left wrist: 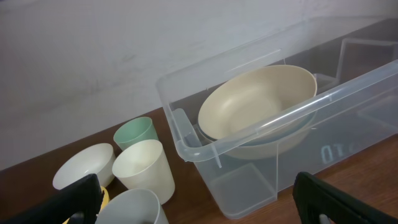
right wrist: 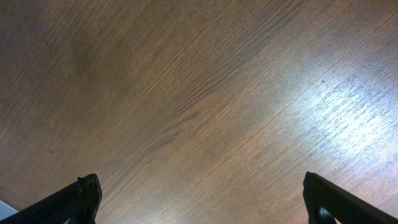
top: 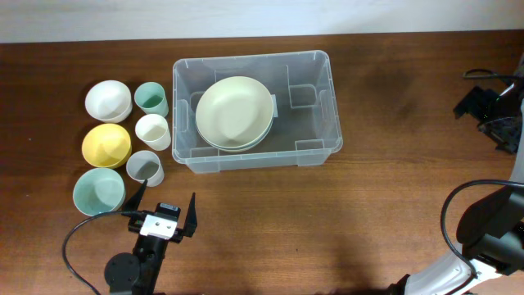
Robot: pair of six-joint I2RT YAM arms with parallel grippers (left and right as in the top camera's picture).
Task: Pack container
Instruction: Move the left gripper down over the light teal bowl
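Note:
The clear plastic container (top: 315, 90) stands at the table's middle back with two stacked pale bowls (top: 234, 112) in its left half; it also shows in the left wrist view (left wrist: 249, 186) with the bowls (left wrist: 255, 102). Left of it stand a white bowl (top: 108, 100), yellow bowl (top: 106, 144), teal bowl (top: 98, 192), green cup (top: 151, 99), cream cup (top: 153, 131) and grey cup (top: 145, 168). My left gripper (top: 164, 205) is open and empty, just in front of the grey cup. My right gripper (top: 499, 111) is open over bare wood (right wrist: 199, 112) at the far right.
A black cable (top: 74, 246) loops at the front left by the left arm. Another cable (top: 458, 205) arcs at the right near the right arm's base. Bare table lies between the container and the front edge.

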